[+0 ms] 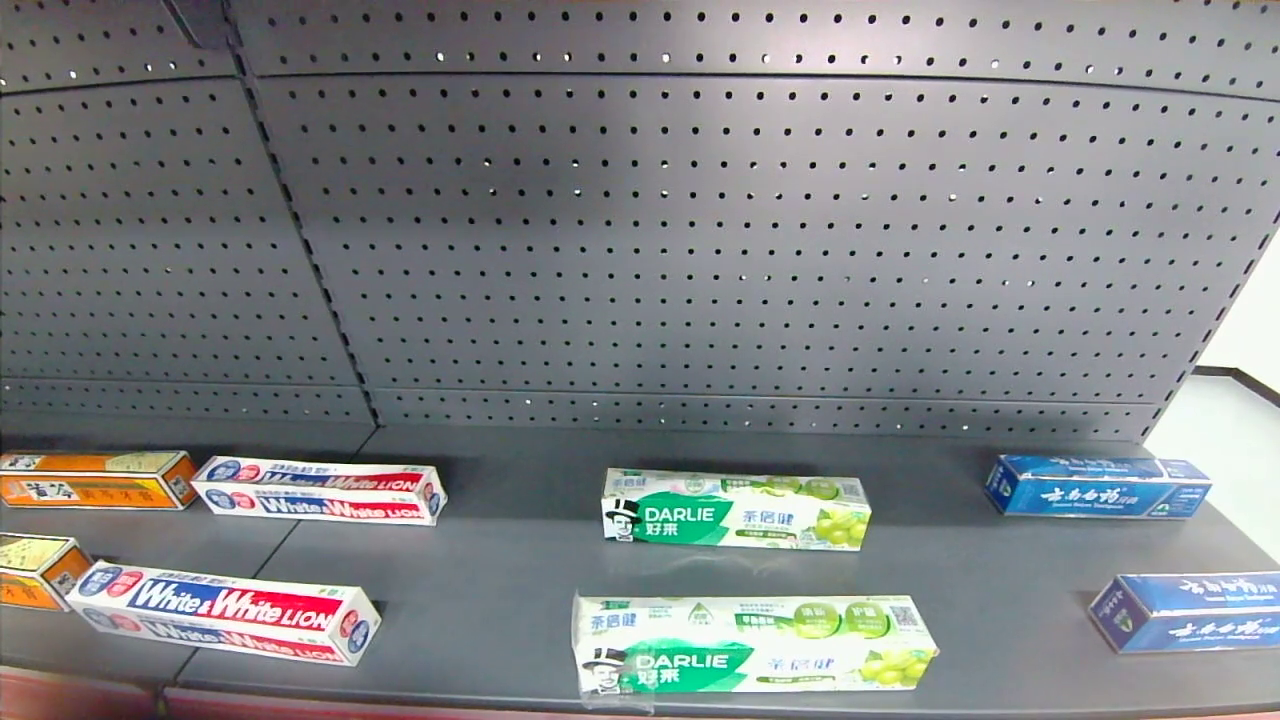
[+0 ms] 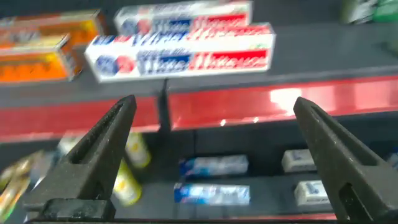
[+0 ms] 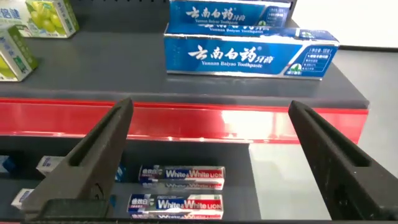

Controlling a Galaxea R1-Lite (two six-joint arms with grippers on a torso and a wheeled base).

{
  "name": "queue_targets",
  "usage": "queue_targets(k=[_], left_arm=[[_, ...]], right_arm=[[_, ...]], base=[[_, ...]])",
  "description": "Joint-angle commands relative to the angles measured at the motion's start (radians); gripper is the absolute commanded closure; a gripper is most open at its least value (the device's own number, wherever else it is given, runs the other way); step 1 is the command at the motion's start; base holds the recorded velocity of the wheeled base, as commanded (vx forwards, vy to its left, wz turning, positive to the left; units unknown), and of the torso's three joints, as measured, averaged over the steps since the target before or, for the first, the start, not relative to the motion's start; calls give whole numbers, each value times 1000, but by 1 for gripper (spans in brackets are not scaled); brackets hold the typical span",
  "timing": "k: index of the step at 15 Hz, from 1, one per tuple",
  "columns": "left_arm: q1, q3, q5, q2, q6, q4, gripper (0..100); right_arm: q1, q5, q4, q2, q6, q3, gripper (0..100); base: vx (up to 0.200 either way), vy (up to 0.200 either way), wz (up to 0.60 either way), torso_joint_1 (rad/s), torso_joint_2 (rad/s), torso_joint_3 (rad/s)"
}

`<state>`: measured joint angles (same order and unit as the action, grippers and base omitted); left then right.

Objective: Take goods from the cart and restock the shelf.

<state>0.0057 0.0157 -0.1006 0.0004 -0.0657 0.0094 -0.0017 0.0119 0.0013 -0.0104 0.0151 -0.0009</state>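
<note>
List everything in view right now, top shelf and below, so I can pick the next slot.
orange boxes: two, orange, top shelf far left, one behind the other
white-red boxes: two, white, red and blue, beside the orange ones
green boxes: two, green and white, shelf middle
blue boxes: two, blue, shelf right end
shelf: one, dark grey, pegboard back, red front strip
lower white-red boxes: two, shelf below
lower blue-white boxes: two, blurred, shelf below
left gripper: open, empty, facing the shelf front
right gripper: open, empty, facing the shelf front
</note>
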Motion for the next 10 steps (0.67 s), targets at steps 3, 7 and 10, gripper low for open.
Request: queue_targets(k=[3,7,10], left_arm=[[0,-16,107,0,11,-5,0],[-1,-16,116,0,47,-5,0],[0,-14,125,0,75,-6,0]], right_arm=[[0,0,-1,10,0,1,0],[2,0,-1,10,0,1,0],[2,0,-1,10,-1,1,0]], base=[[0,0,0,0,0,0],[0,0,0,0,0,0],[0,0,0,0,0,0]])
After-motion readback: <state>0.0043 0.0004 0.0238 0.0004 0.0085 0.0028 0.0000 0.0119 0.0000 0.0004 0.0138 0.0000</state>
